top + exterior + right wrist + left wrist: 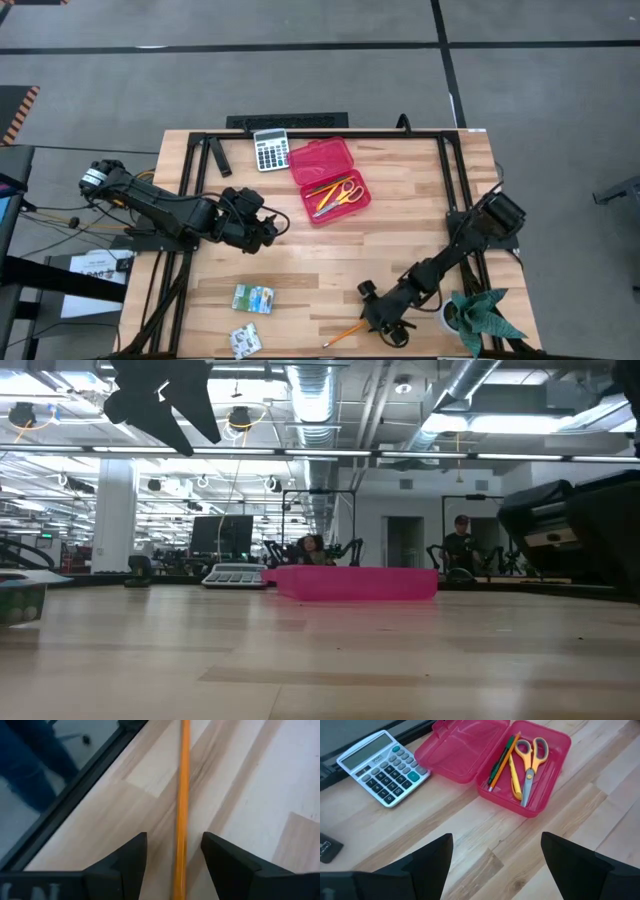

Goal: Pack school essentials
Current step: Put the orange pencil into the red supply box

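Wood worktop (330, 255), grey floor around; low view shows a big open room behind w/ a person standing far back. Red case (330, 180) lies open near the far edge, lid flat beside the tray. In the tray: scissors (530, 762), yellow handles, plus green pen (501, 754) and orange pencil (506, 760) side by side along the tray wall. Calculator (270, 149) just beside the case lid. L hand (262, 222) hovers left of the case, fingers wide apart, empty. R hand (388, 322) sits low at the near edge, fingers apart w/ a loose pencil (182, 800) running between them; contact not clear. Two packets (253, 298) lie on the near-left worktop, second one (245, 341) at the edge. Green plant (485, 315) at the near-right corner.
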### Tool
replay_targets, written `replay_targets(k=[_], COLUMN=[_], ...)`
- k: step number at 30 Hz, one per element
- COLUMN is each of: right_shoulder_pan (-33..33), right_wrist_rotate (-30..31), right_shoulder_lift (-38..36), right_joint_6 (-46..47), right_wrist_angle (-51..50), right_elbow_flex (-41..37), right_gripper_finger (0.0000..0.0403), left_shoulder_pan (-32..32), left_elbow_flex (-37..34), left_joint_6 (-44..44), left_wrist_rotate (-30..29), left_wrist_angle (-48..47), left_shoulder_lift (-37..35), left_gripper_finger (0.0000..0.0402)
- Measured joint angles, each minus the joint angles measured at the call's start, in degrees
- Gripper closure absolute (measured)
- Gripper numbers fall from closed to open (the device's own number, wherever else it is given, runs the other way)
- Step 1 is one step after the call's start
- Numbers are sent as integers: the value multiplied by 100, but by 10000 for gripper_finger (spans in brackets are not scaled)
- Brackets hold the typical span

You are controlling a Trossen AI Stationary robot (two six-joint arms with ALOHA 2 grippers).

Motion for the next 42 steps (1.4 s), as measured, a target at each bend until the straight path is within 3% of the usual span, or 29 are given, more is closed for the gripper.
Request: replay_targets(k=[3,9,11,16,31,42], right_shoulder_pan=[36,11,-39,-340,-1761,-3428], right_wrist_rotate=[520,857,870,953,1033,-148], right_shoulder_lift=[194,350,350,209,-1115,-2740], right_joint_6=[119,239,233,343,-1000,-2358], right_wrist_angle=[-44,-9,53,28,-1033,-1970], right_elbow_flex=[12,6,-21,-118,-195,-173], right_gripper_finger=[212,357,387,388,402,399], left_shoulder_pan=[0,0,0,0,0,0], left_elbow_flex=[0,0,0,0,0,0], left_joint_6=[2,2,0,-25,-183,-369], left_wrist_rotate=[2,2,0,-2,-202,-306], left_wrist_angle=[-2,-17,-17,-15,-22,-15], left_shoulder_lift=[0,0,0,0,0,0], left_gripper_finger=[105,105,105,105,105,105])
